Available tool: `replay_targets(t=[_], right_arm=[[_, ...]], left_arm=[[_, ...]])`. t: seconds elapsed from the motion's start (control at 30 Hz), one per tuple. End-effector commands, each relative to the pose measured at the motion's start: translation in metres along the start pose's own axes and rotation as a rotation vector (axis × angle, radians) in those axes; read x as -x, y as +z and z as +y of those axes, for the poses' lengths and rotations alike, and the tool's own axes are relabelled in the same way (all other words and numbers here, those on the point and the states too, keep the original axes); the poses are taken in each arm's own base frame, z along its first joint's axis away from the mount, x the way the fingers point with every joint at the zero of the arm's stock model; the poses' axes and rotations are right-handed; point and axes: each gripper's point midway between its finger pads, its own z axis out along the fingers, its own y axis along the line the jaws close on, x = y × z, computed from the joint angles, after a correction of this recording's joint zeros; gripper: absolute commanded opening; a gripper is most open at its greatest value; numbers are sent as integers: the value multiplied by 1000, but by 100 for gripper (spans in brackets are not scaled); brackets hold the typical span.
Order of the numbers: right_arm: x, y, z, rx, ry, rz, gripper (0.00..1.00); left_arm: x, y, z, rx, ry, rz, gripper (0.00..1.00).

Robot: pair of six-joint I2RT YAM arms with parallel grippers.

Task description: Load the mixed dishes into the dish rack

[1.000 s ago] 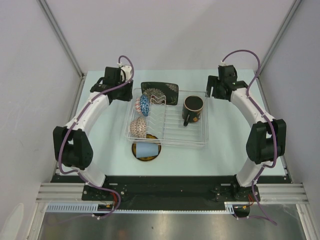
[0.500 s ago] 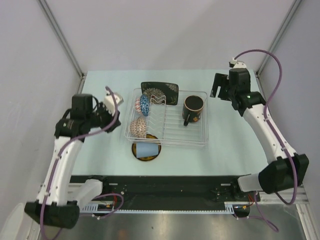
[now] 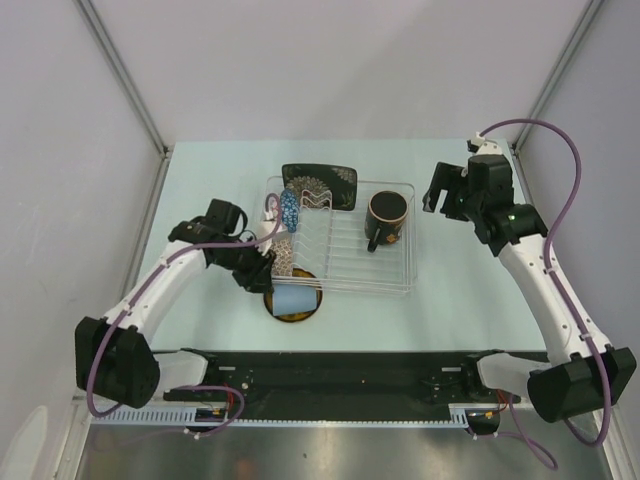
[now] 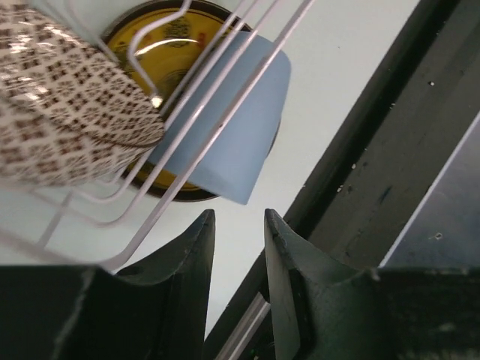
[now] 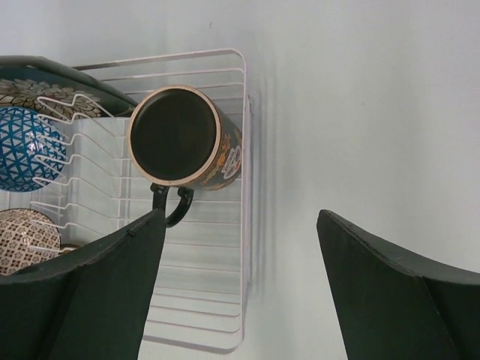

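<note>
The dish rack [image 3: 345, 268] holds the blue patterned bowl [image 3: 289, 210], the beige patterned bowl [image 3: 278, 256] and the dark mug [image 3: 385, 218]. The black floral square plate [image 3: 322, 183] stands at its back edge. The pale blue cup [image 3: 292, 300] lies on the yellow plate [image 3: 300, 316] just in front of the rack. My left gripper [image 3: 258, 273] is at the rack's front-left corner, slightly open and empty, just short of the cup [image 4: 225, 135]. My right gripper [image 3: 441, 196] hovers wide open and empty to the right of the mug [image 5: 184, 139].
The rack's wires [image 4: 191, 124] cross between my left gripper and the cup, with the beige bowl [image 4: 60, 112] beside them. The black front rail [image 3: 340, 365] lies close in front of the yellow plate. Bare tabletop [image 5: 360, 112] lies right of the rack.
My left arm has swung from the rack's back-left corner round to its front-left corner beside the cup. My right arm has lifted and moved right. The dishes have not moved.
</note>
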Motion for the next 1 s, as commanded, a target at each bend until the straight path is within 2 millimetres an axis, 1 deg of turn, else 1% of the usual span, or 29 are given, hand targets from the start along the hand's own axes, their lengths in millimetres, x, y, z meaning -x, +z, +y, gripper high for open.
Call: replay_targets(t=[0.0, 0.07, 0.17, 0.27, 0.37, 0.4, 0.47, 0.53, 0.57, 0.6, 0.67, 0.77, 0.87, 0.93, 0.97], right_arm=[[5, -23, 1, 5, 11, -35, 87], [5, -28, -3, -6, -5, -40, 88], [6, -29, -5, -12, -18, -43, 88], [7, -29, -5, -3, -22, -46, 89], [7, -29, -5, -3, -24, -46, 89], [6, -28, -5, -6, -27, -40, 89], [6, -28, -5, -5, -29, -38, 89], [6, -28, -2, 8, -30, -40, 90], [6, -27, -1, 9, -28, -38, 91], [6, -27, -1, 11, -28, -39, 99], [5, -25, 0, 11, -25, -31, 100], [-6, -17, -1, -1, -24, 18, 100], [-26, -2, 1, 1, -22, 88, 100], [-36, 6, 6, 13, -28, 116, 100], [-46, 11, 11, 17, -42, 151, 100]], left_arm=[[10, 19, -19, -104, -25, -24, 37], [11, 24, -20, -105, -52, -24, 37], [9, 29, -19, -93, -65, -2, 37], [8, 30, -13, -59, -81, 9, 36], [9, 24, -5, 13, -97, 6, 34], [12, 20, -4, 34, -90, -13, 33], [14, 16, 1, 86, -105, -31, 34], [18, 11, -2, 96, -131, -57, 35], [21, 11, 0, 107, -141, -78, 36], [22, 13, 0, 105, -156, -85, 36], [19, 20, 0, 95, -177, -51, 36], [12, 28, 8, 112, -216, -3, 35], [15, 29, 10, 114, -223, -19, 34], [18, 28, 8, 110, -223, -40, 34], [22, 27, 9, 114, -217, -60, 34]])
